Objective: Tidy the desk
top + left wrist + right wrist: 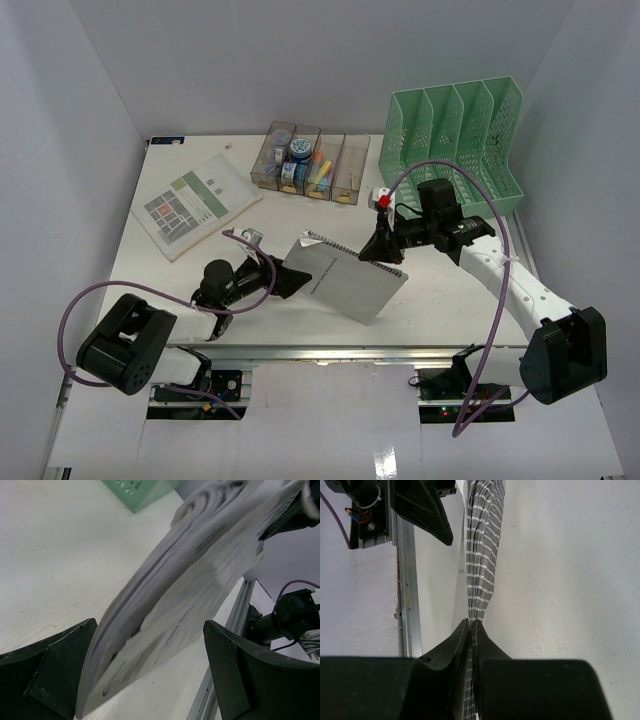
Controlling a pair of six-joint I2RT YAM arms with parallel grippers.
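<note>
Notebook (350, 285) pinched by right hand (378, 250), left hand (298, 281) spread around it.

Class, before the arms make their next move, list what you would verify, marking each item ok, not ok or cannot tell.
1. Right gripper shut on the notebook: ok.
2. Left gripper open, fingers either side of the notebook: ok.
3. Left fingers touching the notebook: cannot tell.
4. Notebook's low corner clear of the desk: cannot tell.
5. File rack slots free: ok.
</note>
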